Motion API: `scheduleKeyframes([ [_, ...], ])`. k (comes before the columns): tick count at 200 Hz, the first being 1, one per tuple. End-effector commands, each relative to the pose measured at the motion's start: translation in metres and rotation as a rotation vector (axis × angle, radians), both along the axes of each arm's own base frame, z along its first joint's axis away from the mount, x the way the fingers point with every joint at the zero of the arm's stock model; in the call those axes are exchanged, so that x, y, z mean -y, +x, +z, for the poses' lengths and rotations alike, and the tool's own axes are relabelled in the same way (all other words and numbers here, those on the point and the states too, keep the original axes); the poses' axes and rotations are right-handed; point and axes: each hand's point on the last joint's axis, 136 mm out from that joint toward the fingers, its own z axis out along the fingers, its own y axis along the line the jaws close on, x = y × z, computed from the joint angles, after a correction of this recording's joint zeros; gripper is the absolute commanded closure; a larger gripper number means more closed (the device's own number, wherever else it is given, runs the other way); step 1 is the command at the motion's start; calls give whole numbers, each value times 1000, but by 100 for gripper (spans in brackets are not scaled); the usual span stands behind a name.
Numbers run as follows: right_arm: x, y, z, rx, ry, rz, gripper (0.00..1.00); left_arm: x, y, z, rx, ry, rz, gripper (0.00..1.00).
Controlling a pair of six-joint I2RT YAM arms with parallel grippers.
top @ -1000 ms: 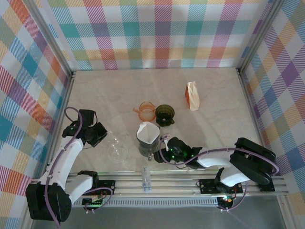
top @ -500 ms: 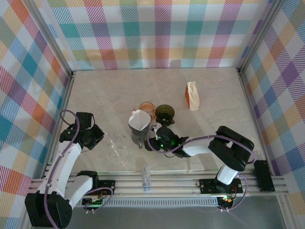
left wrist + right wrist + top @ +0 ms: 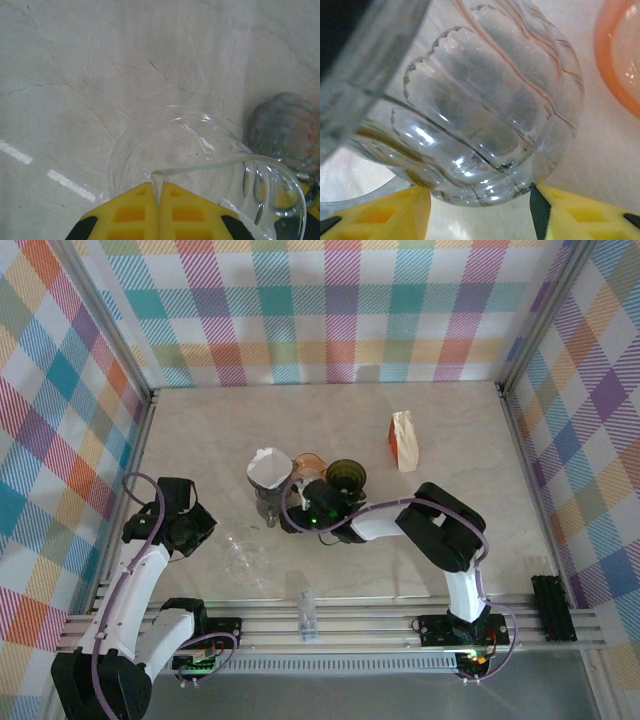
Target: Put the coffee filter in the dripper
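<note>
Top camera looks down from behind; close wrist cameras share the dripper (image 3: pixel 495 115).

filter (image 3: pixel 268 468) in dripper (image 3: pixel 270 504), packet (image 3: pixel 403 440) far right

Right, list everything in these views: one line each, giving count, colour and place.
coffee filter: one, white, sitting in the ribbed dripper
ribbed dripper: one, clear grey, mid-table, between the right gripper's fingers
orange dripper: one, orange, just behind the right gripper
dark dripper: one, dark green, right of the orange dripper
filter packet: one, orange and white, far right of table
glass bowl: one, clear, near left, at the left gripper's tips
small clear item: one, clear, front rail; unidentifiable
table: one, pale marble, under everything
walls: three, pastel plaid, around the table
left gripper: one, yellow fingers together, near left
right gripper: one, yellow fingers, shut on the ribbed dripper
</note>
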Motion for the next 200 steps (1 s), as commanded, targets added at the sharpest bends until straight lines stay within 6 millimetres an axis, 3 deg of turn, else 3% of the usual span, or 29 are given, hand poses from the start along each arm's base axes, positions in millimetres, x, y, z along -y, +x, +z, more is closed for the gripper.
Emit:
scheduleKeyframes([
  [1,-15,10,2,-5,13,33,44,-2,1,3,6,-3,5,100],
  [57,-42,36,3,-29,26,26,44,0,3,0,3,-12,0,100],
  [98,-48,38,10,-37,50,23,43,4,5,-2,3,-30,-11,100],
  [155,-23,18,42,-33,118,-5,34,9,8,1,20,-56,-28,100],
  [200,10,-17,68,-13,139,-25,33,17,15,6,42,-94,-48,100],
])
